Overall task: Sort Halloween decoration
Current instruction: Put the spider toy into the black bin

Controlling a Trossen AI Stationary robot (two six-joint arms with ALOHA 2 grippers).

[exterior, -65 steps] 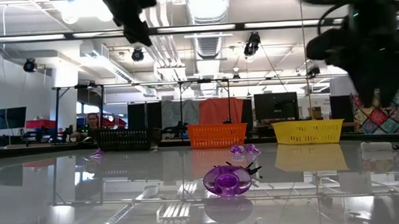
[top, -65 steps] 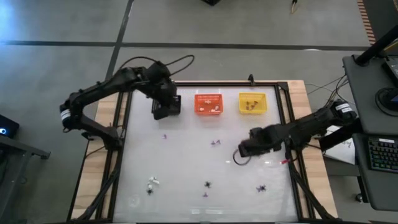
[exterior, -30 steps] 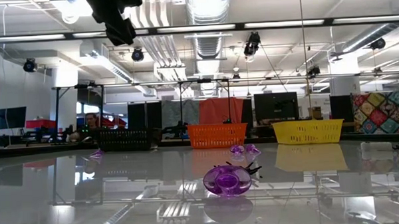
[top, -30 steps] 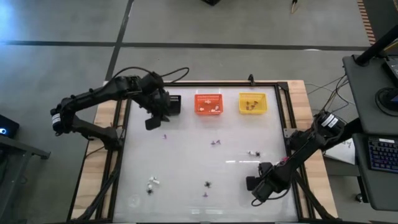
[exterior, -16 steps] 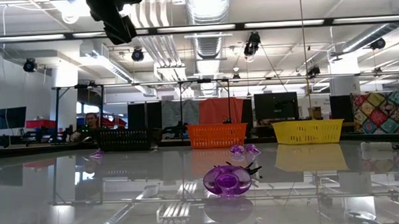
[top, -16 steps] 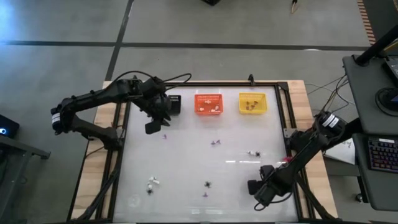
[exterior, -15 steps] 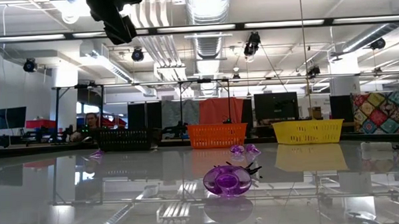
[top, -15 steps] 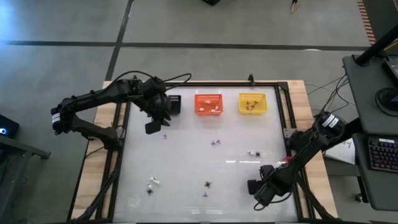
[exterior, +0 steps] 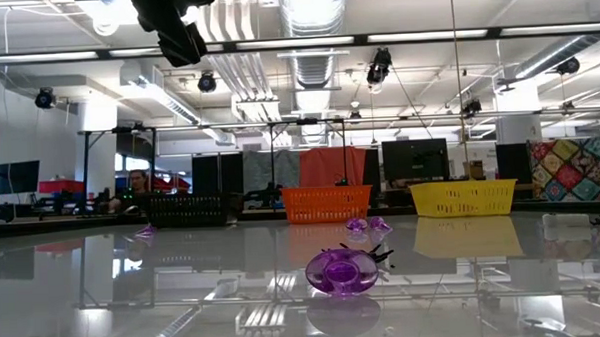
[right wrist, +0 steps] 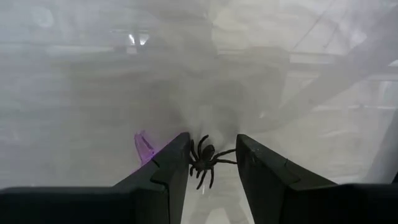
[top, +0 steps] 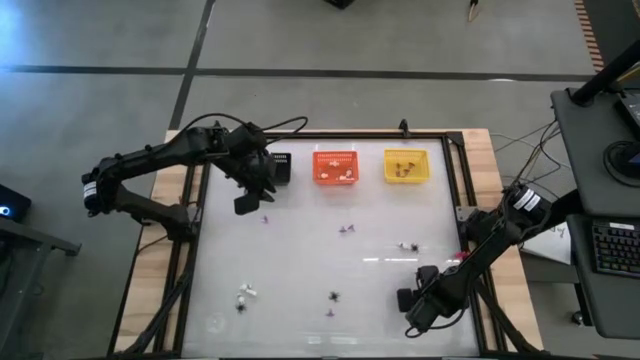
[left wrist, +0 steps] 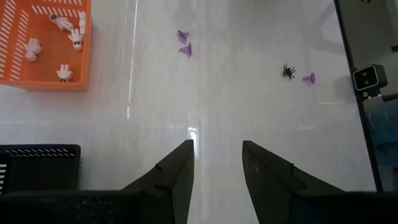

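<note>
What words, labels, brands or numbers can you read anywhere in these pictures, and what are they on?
None can be read.
The orange basket, yellow basket and black basket show no lettering.
The keyboard beside the table has keys too small to read.
The screens in the room behind show no legible text.

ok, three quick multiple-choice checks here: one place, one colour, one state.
1. Where over the table is the right claw? A far left corner B middle C front right
2. Which basket holds the white figures? A black B orange C yellow
3. The right claw's jaws are: A shut empty B open around a black spider C shut tight on the spider
Key: 1 C, high view shows it there. 2 B, they lie in the orange basket. 3 B, spider sits in the gap.
</note>
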